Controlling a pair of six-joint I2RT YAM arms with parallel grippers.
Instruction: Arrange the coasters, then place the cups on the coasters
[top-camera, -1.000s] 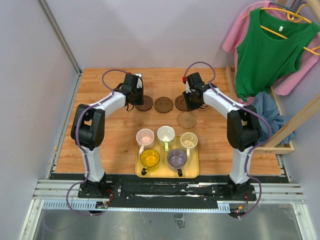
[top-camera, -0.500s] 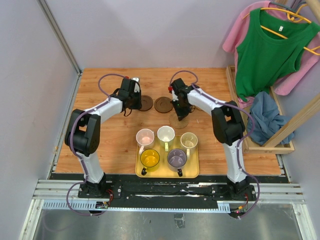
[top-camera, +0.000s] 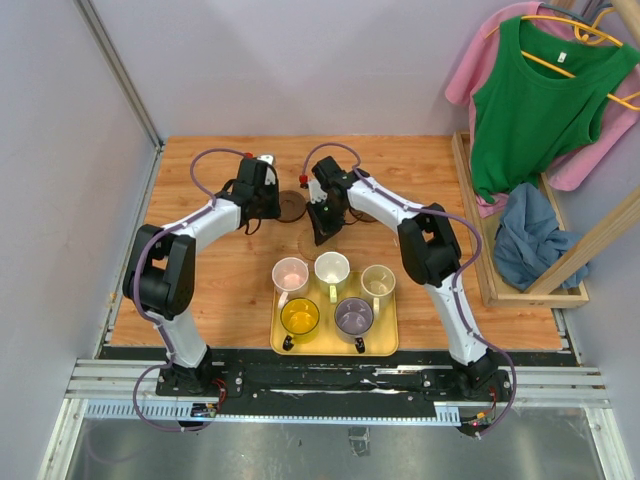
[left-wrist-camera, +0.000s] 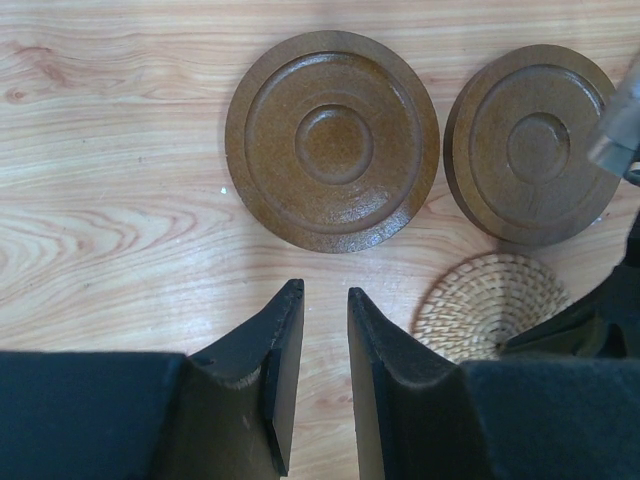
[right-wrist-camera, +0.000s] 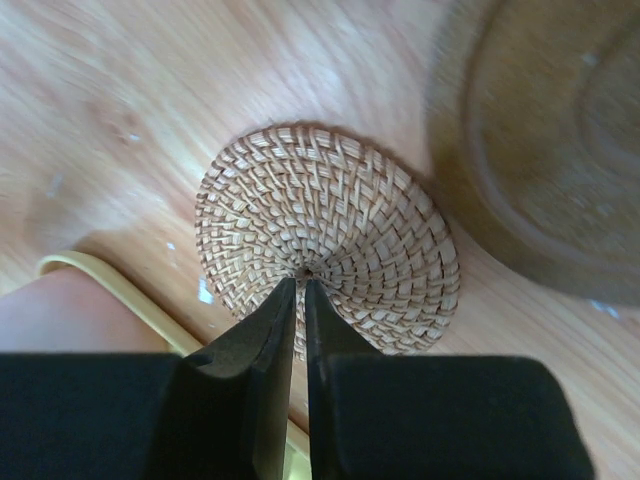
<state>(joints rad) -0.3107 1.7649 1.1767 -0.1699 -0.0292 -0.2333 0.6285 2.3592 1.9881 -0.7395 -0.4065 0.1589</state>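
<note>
Right wrist view. Shows the right gripper (right-wrist-camera: 300, 283) all but closed, a hairline slit between the jaws, tips planted on the centre of the woven coaster (right-wrist-camera: 330, 240), which lies flat on the wood. Cannot establish whether pinching the weave or only pressing down. Places a brown coaster (right-wrist-camera: 560, 150) ahead and right of the tips, its edge near touching the woven one.

Left wrist view. Shows the left gripper (left-wrist-camera: 325, 290) narrowly parted and empty, hovering over bare table. Places a second brown coaster (left-wrist-camera: 332, 140) straight ahead of its fingertips, the woven coaster off to the right.

Judged step: sliding the woven coaster leftward in front of the brown ones. Recommend keeping pressure light and even, travelling slowly and level, stopping short of the brown coaster to avoid riding up on its rim, then lifting straight off. Recommend holding the left gripper clear meanwhile.

Finds all five mugs (top-camera: 332, 268) in the yellow tray (top-camera: 327, 340), behind both grippers toward the arm bases; none on a coaster yet.

Surface: pale wood-grain tabletop (top-camera: 230, 290), smooth, likely to permit sliding, with some risk of snagging the weave. Room: plain lilac-grey walls; well off the right gripper's outer side, a wooden rack (top-camera: 598, 238) with a green vest (top-camera: 535, 100), pink garment (top-camera: 585, 165) and blue cloth (top-camera: 530, 235).
</note>
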